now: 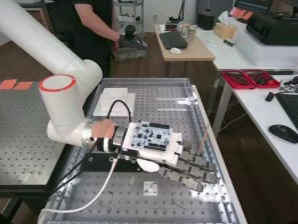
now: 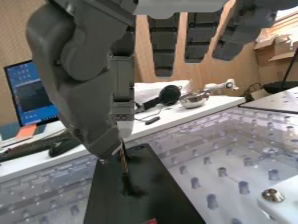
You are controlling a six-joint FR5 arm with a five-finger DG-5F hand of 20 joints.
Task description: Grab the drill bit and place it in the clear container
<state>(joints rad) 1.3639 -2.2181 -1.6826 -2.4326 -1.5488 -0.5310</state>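
Orange notes (image 1: 8,84) are what we meet first at the left of the high view, lying on a dark perforated table (image 1: 26,127). Next comes the perforated bench (image 1: 116,202), where we see flat white pieces (image 1: 114,95) beyond the arm and a white cable (image 1: 100,192) drooping in a curve across the near part. A black cable (image 1: 118,102) arches up beside the wrist, close to the hand's mount. Farther right, red trays (image 1: 239,80) sit on a white side table (image 1: 253,112), with a black mouse (image 1: 284,133) nearer us. Through the wrist view we also find a lit monitor (image 2: 30,95), headphones (image 2: 169,95) and a shiny bowl (image 2: 193,100) beyond the bench.

Our drill bit (image 2: 124,162) is slender and near upright, its upper end at the thumb's tip, above a black plate (image 2: 149,197). That plate lies close under the grip, so it is what crowds us most from below.

From the upper left, the white arm (image 1: 46,37) slopes down to its elbow, drops, then turns toward the right at the wrist. A circuit board (image 1: 153,135) rides on top of the hand (image 1: 182,179), which reaches low over the bench, pointing right and slightly toward us. We see its thumb and one finger brought together, clamped on the drill bit, while the other fingers extend fairly straight and apart.
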